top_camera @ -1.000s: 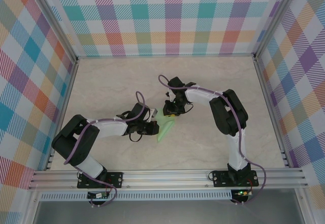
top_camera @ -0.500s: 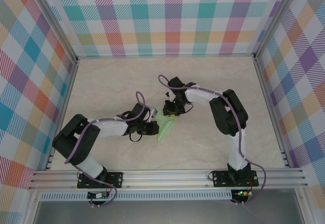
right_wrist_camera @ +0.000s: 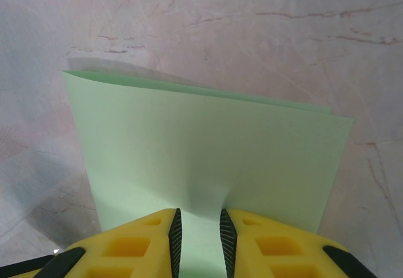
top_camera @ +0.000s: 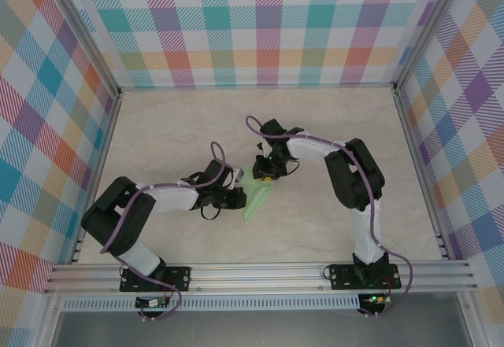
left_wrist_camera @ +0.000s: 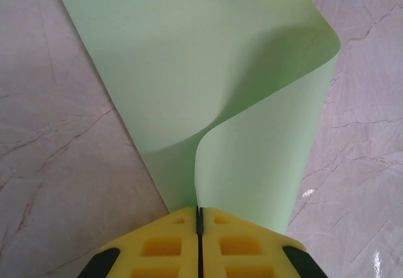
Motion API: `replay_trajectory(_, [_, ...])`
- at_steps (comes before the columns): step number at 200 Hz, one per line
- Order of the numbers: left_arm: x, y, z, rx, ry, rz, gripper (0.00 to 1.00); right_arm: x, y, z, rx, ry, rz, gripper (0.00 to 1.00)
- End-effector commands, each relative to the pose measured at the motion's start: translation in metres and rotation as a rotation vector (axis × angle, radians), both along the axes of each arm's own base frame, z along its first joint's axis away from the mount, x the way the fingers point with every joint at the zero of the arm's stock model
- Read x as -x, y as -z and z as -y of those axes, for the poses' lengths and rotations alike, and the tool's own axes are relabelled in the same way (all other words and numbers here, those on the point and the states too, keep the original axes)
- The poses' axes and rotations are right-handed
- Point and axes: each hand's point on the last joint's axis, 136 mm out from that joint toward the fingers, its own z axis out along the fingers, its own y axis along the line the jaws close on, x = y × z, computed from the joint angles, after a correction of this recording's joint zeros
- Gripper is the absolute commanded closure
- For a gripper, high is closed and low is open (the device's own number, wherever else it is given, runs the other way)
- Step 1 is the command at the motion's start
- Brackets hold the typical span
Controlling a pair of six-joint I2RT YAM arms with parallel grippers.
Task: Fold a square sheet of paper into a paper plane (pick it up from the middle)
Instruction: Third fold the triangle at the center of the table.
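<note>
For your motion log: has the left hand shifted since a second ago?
No. The left hand sits at the same spot relative to the front rail, still pinching the green paper.

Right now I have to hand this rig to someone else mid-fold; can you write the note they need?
Left gripper: jaws shut on the square sheet of paper, pinching both layers at one end where it curls over itself.
Right gripper: jaws stand slightly apart over the face of the folded sheet; firm contact can't be confirmed.
Paper: mid-table between the two grippers, doubled over loosely in half, one layer edge showing just behind the other in the right wrist view.
Done: sheet picked up, first fold-over started.
Left: flatten the centre crease, then all nose and wing folds. No plane shape yet.
</note>
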Motion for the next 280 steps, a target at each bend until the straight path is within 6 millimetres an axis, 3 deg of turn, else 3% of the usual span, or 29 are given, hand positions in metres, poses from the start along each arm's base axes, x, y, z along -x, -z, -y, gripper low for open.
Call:
replay_trajectory(1, [-0.004,-0.009,0.002,0.033,0.012,0.036,0.93,0.02,0.026,0.017,0.097,0.009,-0.088,0.73])
replay_trajectory(38, [-0.003,-0.009,0.002,0.033,0.018,0.034,0.93,0.021,0.028,0.017,0.097,0.01,-0.093,0.73])
replay_trajectory(143, [0.003,0.019,-0.009,-0.044,-0.006,-0.033,0.94,0.018,0.019,0.014,0.078,0.015,-0.081,0.72])
replay_trajectory(175, [0.006,0.022,-0.01,-0.047,0.001,-0.049,0.94,0.012,0.001,0.006,0.036,0.028,-0.058,0.69])
replay_trajectory(204, [0.01,0.025,-0.015,-0.047,-0.016,-0.044,0.94,0.0,-0.035,0.003,0.003,0.048,0.026,0.66])
replay_trajectory(230, [0.011,0.027,-0.016,-0.05,-0.017,-0.046,0.94,-0.007,-0.062,0.015,0.004,0.108,0.102,0.63])
replay_trajectory(256, [0.01,0.024,-0.017,-0.049,-0.029,-0.035,0.95,0.002,-0.069,0.033,-0.007,0.197,0.129,0.71])
replay_trajectory(280, [0.01,0.022,-0.016,-0.04,-0.031,-0.033,0.95,0.024,-0.077,0.031,-0.16,0.258,0.121,0.83])
